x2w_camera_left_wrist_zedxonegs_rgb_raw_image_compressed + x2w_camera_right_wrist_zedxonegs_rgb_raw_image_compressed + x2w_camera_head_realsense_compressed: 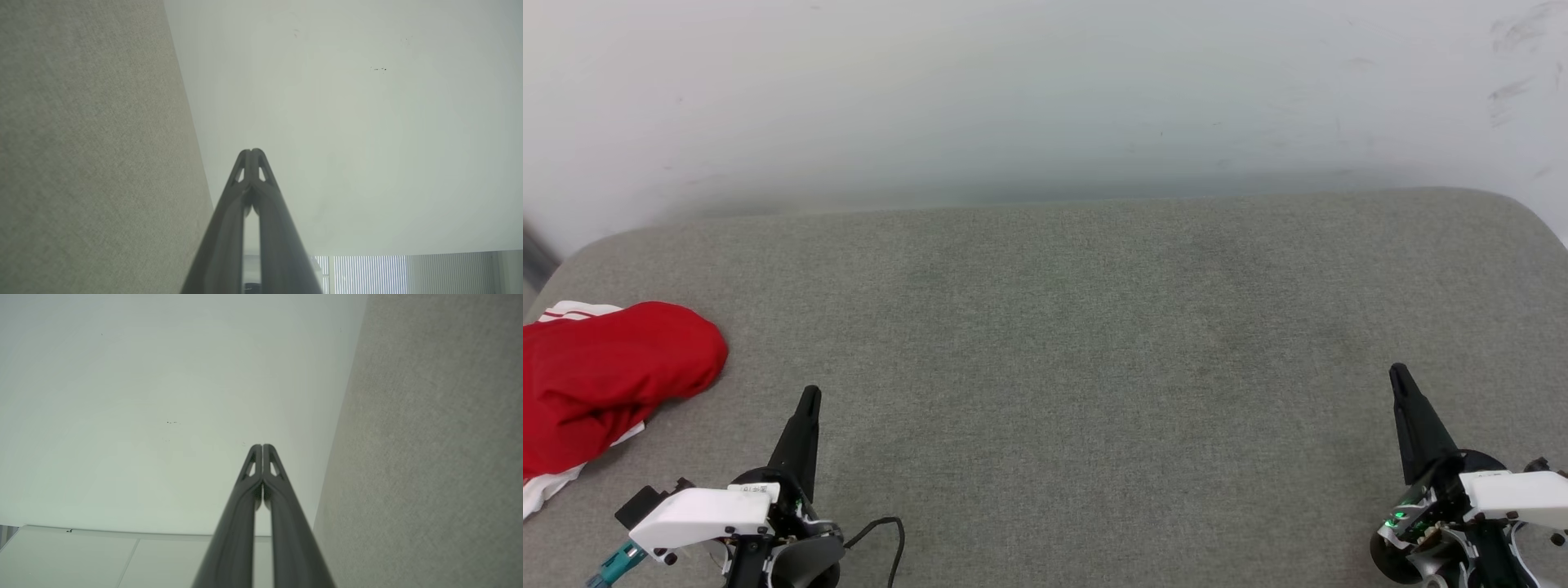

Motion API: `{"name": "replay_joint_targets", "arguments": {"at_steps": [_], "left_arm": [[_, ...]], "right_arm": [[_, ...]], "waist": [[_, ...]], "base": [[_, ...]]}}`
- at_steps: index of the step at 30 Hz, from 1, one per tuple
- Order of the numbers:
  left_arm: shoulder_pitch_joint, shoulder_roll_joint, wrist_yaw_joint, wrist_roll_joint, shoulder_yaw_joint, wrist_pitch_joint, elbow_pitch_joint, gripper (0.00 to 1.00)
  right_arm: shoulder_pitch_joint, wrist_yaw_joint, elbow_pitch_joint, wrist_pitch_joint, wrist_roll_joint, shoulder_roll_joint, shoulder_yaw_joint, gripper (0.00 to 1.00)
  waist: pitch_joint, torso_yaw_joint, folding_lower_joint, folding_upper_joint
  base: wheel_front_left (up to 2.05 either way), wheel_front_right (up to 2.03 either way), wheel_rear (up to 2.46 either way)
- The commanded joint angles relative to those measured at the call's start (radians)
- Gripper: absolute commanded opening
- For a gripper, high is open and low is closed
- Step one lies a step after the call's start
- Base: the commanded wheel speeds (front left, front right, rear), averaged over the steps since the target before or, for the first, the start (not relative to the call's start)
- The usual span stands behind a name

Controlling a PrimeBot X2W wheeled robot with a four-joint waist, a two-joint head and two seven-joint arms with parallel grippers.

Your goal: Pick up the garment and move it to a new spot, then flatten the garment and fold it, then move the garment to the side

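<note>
The garment lies bunched at the far left edge of the grey cushion, red with white trim. It looks soft, light and floppy; I'd pinch a raised fold. My left gripper and right gripper sit closed, holding nothing.

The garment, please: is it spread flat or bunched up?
Bunched up. The garment lies as a rounded red mound at the left of the grey cushion, white trim poking out beneath; the frame cuts part off.
</note>
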Motion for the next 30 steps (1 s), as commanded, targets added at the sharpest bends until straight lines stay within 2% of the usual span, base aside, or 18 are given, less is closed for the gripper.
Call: {"name": "replay_joint_targets", "arguments": {"at_steps": [1,30], "left_arm": [[-0.008,-0.001,-0.003,0.002,0.002,0.002,0.000,0.00],[-0.007,-0.001,-0.003,0.002,0.002,0.001,0.000,0.00]], "right_arm": [[-0.013,0.000,0.000,0.000,-0.005,0.003,0.001,0.00],[-0.013,0.000,0.000,0.000,-0.004,0.003,0.001,0.00]], "waist": [[0.000,0.000,-0.0001,0.0000],[0.000,0.000,-0.0001,0.0000]], "base": [[0.00,0.00,0.00],[0.00,0.00,0.00]]}}
